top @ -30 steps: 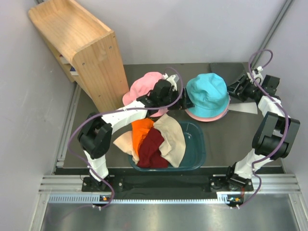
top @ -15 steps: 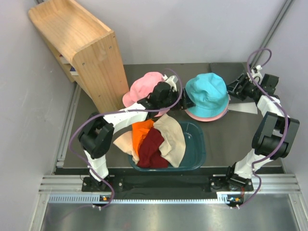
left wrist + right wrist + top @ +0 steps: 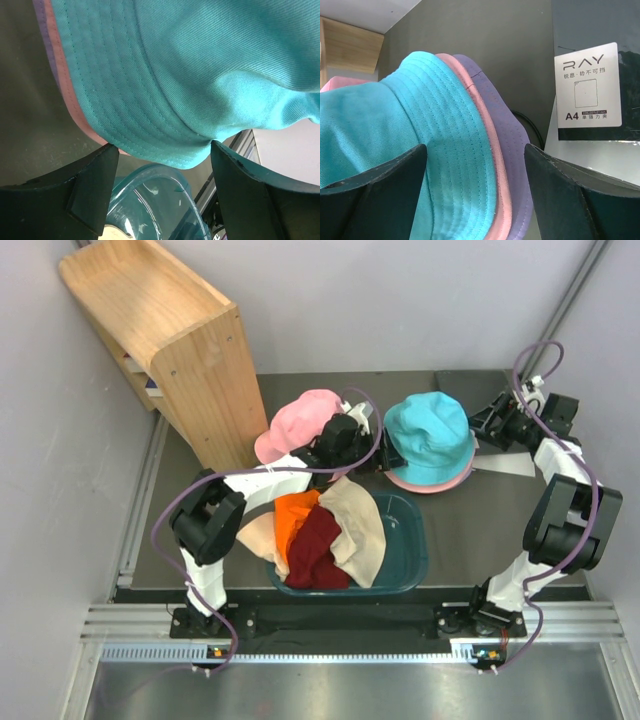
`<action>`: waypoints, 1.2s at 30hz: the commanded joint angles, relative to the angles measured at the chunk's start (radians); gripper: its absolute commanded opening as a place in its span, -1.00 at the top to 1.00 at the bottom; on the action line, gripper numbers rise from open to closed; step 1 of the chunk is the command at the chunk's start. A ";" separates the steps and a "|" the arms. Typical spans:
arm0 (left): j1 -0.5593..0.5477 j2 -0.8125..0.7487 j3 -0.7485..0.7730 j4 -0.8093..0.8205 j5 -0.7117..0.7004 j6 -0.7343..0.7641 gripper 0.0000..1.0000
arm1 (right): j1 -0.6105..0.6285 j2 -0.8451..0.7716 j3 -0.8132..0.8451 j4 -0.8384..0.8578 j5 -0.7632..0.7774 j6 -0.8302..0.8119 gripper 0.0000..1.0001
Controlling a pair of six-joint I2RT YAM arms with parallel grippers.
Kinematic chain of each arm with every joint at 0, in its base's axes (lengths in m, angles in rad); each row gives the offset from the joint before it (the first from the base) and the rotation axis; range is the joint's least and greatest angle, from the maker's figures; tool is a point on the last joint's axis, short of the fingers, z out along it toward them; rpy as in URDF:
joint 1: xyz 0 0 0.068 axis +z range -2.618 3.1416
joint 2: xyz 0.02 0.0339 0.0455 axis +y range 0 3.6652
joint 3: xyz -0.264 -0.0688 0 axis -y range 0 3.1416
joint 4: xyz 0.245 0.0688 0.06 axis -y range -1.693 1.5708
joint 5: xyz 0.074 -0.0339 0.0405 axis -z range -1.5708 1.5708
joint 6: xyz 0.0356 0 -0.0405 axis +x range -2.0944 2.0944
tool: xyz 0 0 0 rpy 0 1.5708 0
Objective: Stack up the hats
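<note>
A teal hat (image 3: 430, 435) tops a stack at the table's back middle, over a pink-brimmed hat (image 3: 425, 483) and a lavender one whose brim shows in the right wrist view (image 3: 507, 150). A pink hat (image 3: 295, 422) lies left of the stack. Orange (image 3: 295, 512), maroon (image 3: 318, 550), beige (image 3: 357, 525) and peach (image 3: 258, 533) hats lie in the dark teal tub (image 3: 408, 545). My left gripper (image 3: 368, 455) is open at the stack's left edge, with the teal brim (image 3: 150, 120) just ahead of its fingers. My right gripper (image 3: 484, 426) is open at the stack's right edge.
A wooden shelf unit (image 3: 170, 340) stands at the back left. A dark A4 paper pack (image 3: 590, 90) and a white sheet (image 3: 505, 460) lie right of the stack, under my right arm. The tub's clear rim (image 3: 150, 200) shows below my left fingers.
My left gripper has moved slightly right, closer to the teal stack's left edge. My right gripper has shifted slightly. The hats have not moved.
</note>
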 commanded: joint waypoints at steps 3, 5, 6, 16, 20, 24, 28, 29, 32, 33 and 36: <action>-0.005 0.013 0.015 0.071 -0.031 -0.004 -0.46 | 0.023 -0.068 0.053 0.007 -0.020 -0.015 -0.58; -0.003 0.012 0.009 0.076 -0.044 -0.006 -0.34 | 0.024 -0.069 0.049 0.007 -0.020 -0.014 -0.57; -0.003 0.013 0.003 0.077 -0.048 -0.008 -0.16 | 0.026 -0.072 0.047 0.007 -0.018 -0.014 -0.58; -0.003 0.032 0.000 0.094 -0.098 -0.043 0.45 | 0.026 -0.086 0.029 0.025 -0.021 -0.005 -0.58; -0.002 0.030 0.006 0.080 -0.134 -0.034 0.90 | 0.024 -0.092 0.036 0.011 0.005 -0.018 -0.58; 0.009 0.030 0.017 0.042 -0.153 -0.029 1.00 | 0.026 -0.103 0.036 0.020 0.009 -0.012 -0.58; 0.030 0.047 0.055 -0.032 -0.151 -0.023 1.00 | 0.018 -0.092 0.074 -0.002 0.025 -0.029 -0.58; 0.035 0.048 0.073 -0.044 -0.147 -0.021 1.00 | 0.018 -0.089 0.084 -0.009 0.026 -0.028 -0.58; 0.058 0.062 0.113 -0.097 -0.136 -0.005 1.00 | 0.014 -0.074 0.125 -0.016 0.010 -0.032 -0.59; 0.065 0.068 0.127 -0.116 -0.137 0.014 1.00 | 0.014 -0.063 0.136 -0.019 0.000 -0.032 -0.59; 0.081 0.087 0.176 -0.174 -0.127 0.044 1.00 | 0.008 -0.049 0.176 -0.036 -0.001 -0.037 -0.62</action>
